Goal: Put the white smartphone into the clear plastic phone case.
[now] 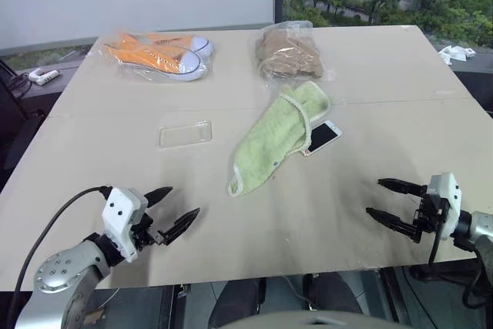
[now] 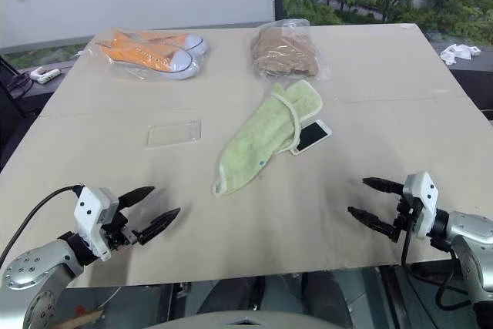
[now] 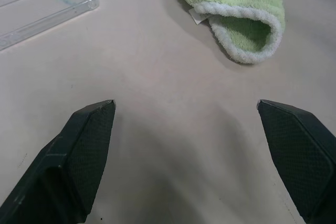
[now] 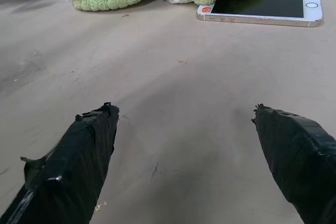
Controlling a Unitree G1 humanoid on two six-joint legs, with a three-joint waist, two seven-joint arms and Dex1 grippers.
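The white smartphone (image 1: 322, 138) lies screen up on the table's middle right, one end tucked under a green towel mitt (image 1: 277, 136); the right wrist view has it as the white smartphone (image 4: 262, 8). The clear plastic phone case (image 1: 185, 134) lies flat and empty to the left of the mitt, and its corner is the clear plastic phone case (image 3: 39, 3) in the left wrist view. My left gripper (image 1: 176, 209) hovers open near the table's front left. My right gripper (image 1: 384, 199) hovers open at the front right. Both hold nothing.
A bagged pair of orange sneakers (image 1: 159, 53) lies at the back left and a bagged brown item (image 1: 288, 53) at the back middle. A white plug (image 1: 42, 76) lies off the table's left edge. The table (image 1: 308, 221) shows bare wood between the grippers.
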